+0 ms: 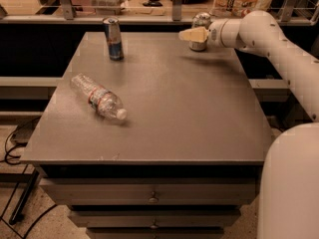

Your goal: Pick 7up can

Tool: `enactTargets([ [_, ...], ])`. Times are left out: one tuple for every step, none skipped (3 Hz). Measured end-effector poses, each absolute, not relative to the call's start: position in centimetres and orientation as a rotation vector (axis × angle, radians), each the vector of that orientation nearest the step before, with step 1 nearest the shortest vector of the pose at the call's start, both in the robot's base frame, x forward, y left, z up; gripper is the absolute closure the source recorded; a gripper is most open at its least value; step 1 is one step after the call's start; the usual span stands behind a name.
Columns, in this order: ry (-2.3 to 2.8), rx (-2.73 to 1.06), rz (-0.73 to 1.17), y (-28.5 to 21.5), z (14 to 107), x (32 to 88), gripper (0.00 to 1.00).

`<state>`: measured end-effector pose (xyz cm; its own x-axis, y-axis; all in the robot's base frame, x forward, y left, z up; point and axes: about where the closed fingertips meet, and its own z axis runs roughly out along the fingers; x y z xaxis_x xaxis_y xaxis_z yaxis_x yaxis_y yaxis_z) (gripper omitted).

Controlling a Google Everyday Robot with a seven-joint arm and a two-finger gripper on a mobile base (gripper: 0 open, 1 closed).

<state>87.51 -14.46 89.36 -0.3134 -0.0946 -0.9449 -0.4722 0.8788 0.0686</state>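
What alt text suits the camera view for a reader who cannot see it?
The gripper is at the upright 7up can near the far right edge of the grey table. A slim blue-and-silver can stands far left, and a clear plastic bottle lies on its side nearer the front left.

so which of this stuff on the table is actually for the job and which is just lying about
For the job:
- 7up can, upright at the far right of the table
- gripper, right at that can, across its near side

Just lying about:
- blue-and-silver can, upright, far left
- clear plastic bottle, on its side near the left edge
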Motion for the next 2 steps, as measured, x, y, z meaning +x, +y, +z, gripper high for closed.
enactTargets([
  [1.848,-0.406,0.393,-14.4,89.39,88.68,0.47],
  [1.831,-0.41,0.379,-14.65,90.17,88.48,0.7],
])
